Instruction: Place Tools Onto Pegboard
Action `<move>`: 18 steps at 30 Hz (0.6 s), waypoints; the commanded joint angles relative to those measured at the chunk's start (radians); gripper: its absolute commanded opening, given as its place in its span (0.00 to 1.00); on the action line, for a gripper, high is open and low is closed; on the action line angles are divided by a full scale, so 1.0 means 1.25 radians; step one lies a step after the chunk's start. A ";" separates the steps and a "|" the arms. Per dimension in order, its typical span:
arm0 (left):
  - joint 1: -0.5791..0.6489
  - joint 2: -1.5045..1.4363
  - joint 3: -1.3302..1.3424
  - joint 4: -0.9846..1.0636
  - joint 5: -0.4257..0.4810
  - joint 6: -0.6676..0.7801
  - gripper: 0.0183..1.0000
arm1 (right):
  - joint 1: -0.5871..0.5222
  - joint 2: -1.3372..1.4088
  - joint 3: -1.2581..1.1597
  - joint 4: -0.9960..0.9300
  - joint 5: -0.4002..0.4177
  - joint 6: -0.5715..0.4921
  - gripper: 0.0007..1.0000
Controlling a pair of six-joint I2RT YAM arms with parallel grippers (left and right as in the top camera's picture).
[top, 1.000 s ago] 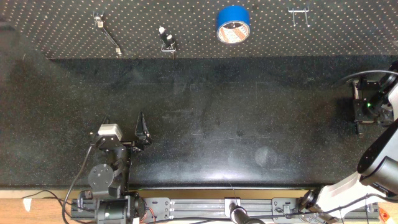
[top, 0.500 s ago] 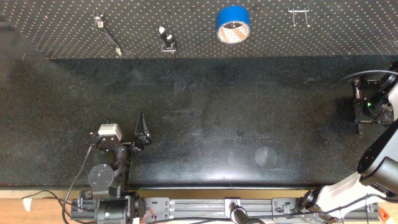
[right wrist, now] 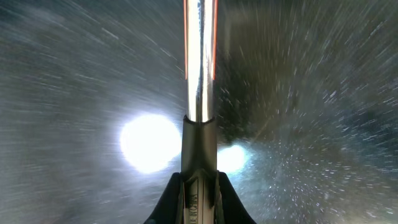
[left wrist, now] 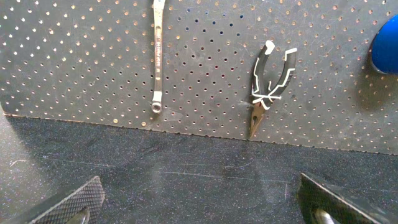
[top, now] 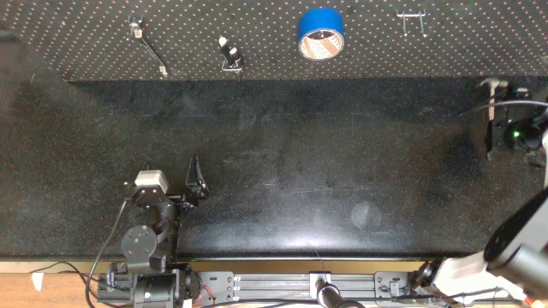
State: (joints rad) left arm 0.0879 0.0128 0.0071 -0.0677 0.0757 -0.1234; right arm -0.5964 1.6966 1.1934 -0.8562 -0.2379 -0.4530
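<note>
A: What hangs on the pegboard [top: 479,47], top of frame?
B: Left to right: wrench [top: 148,45], pliers [top: 229,55], tape roll [top: 321,34], hook [top: 413,21].
A: And over the surface [top: 342,145] below?
B: Left hand [top: 196,180] at lower left, right hand [right wrist: 199,186] at right edge, a tool [right wrist: 199,74] in it.

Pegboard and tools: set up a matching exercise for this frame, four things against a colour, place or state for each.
Things:
1. wrench
2. pliers
3. tape roll
4. hammer

States:
A. blue, hanging on the pegboard
B. clamped in the right gripper
C. silver, leftmost item on the pegboard in the top view
D. black-and-white handles

Pairs: 1-C, 2-D, 3-A, 4-B
</note>
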 commanded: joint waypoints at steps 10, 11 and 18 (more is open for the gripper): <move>-0.004 -0.008 -0.001 -0.006 0.006 0.010 1.00 | 0.081 -0.340 0.001 -0.067 -0.250 0.046 0.07; -0.004 -0.008 -0.001 -0.006 0.006 0.010 1.00 | 0.118 -0.357 0.001 -0.053 -0.250 0.055 0.07; -0.004 -0.008 -0.001 -0.006 0.006 0.010 1.00 | 0.273 -0.381 0.001 0.023 -0.250 0.087 0.07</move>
State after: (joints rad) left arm 0.0879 0.0128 0.0071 -0.0677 0.0761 -0.1234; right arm -0.3073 1.2411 1.1931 -0.8543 -0.5255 -0.3767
